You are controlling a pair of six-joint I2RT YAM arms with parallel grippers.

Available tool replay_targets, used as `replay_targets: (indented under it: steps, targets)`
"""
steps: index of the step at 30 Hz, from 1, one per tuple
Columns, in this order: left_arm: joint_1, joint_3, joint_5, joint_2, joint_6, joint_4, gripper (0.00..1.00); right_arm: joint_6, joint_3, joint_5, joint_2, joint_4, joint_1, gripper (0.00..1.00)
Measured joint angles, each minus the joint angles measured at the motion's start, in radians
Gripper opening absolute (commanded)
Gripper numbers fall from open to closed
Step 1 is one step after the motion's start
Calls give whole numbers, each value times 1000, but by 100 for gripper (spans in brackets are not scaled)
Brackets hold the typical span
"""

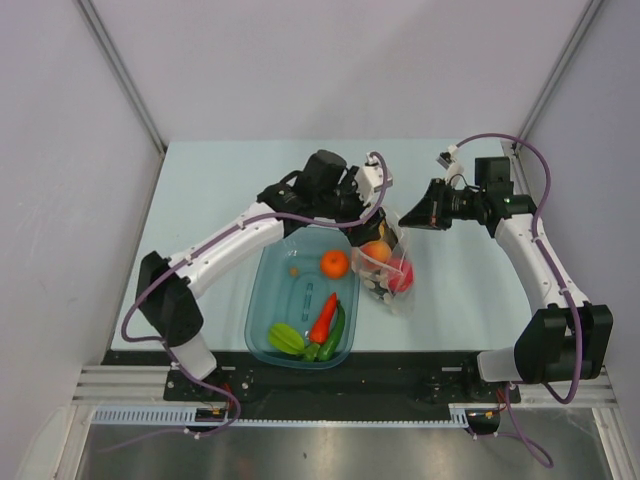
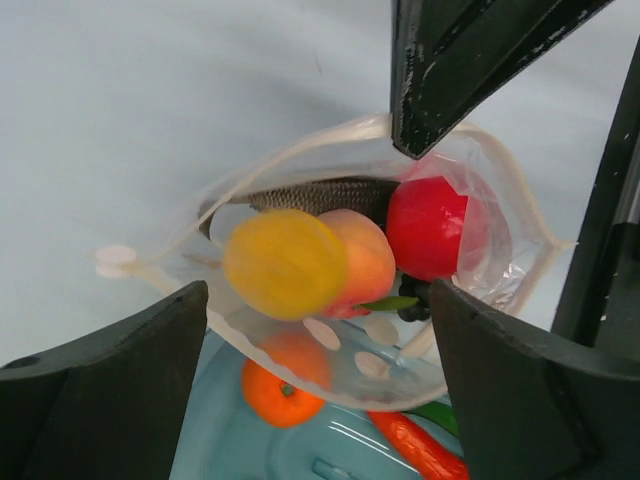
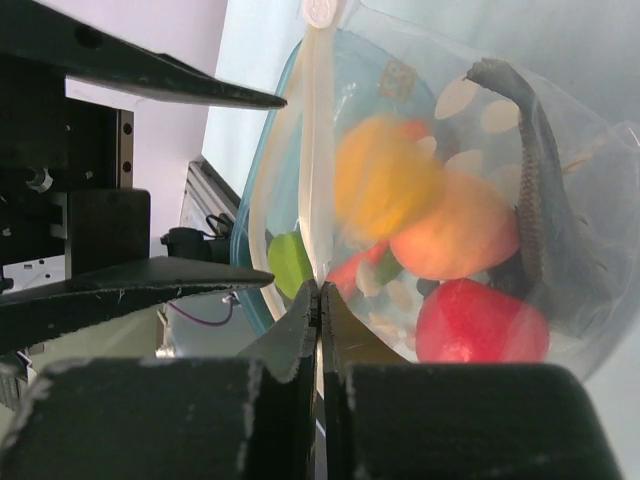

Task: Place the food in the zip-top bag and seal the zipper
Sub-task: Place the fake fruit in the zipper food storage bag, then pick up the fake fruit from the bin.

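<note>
clearly, the zip-top bag (image 1: 388, 268) is a thin, clear, crinkled pouch with pale round spots on its wall. we find it just beside the right edge of the teal tub (image 1: 262, 300), with its mouth turned away from the arm bases. its zipper (image 2: 300, 150), a whitish strip, bows apart so that the mouth gapes. inside we make out a yellow lemon (image 2: 285, 262), blurred, lying against a peach (image 2: 365, 262). a red round fruit (image 2: 428, 228) sits next to them and the grey fish (image 2: 320, 195) lies behind. the right gripper (image 3: 320, 295) has its fingers pressed together, pinching the zipper strip at one side of the mouth. the left gripper (image 2: 318, 295) hangs over the mouth with its fingers spread wide, one to each side of the bag. in the tub we see an orange (image 1: 335, 263), a green starfruit (image 1: 286, 338), a red pepper (image 1: 323, 318) and a green pepper (image 1: 336, 330). the tub sits on the pale table (image 1: 200, 200).
</note>
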Motion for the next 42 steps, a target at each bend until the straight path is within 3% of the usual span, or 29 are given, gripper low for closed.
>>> replay_targets:
  steps: [3,9,14,17,21,28,37,42]
  targets:
    - [23,-43,3,-34,-38,21,100,1,0,1,0,3,0,0]
    - [125,-270,18,-298,-89,119,100,3,0,4,5,10,0,0]
    - [182,-380,84,-412,-40,116,100,2,0,4,16,10,0,0]
    - [193,-474,158,-425,116,14,100,0,0,4,18,9,-1,0]
    - [196,-596,234,-440,434,-252,100,-7,0,3,20,4,-1,0]
    - [166,-726,229,-526,848,-516,100,-8,0,0,32,2,0,0]
    - [71,-773,182,-412,956,-488,99,-8,0,0,33,2,1,0]
    - [50,-782,149,-331,979,-419,84,-8,0,1,33,2,2,0]
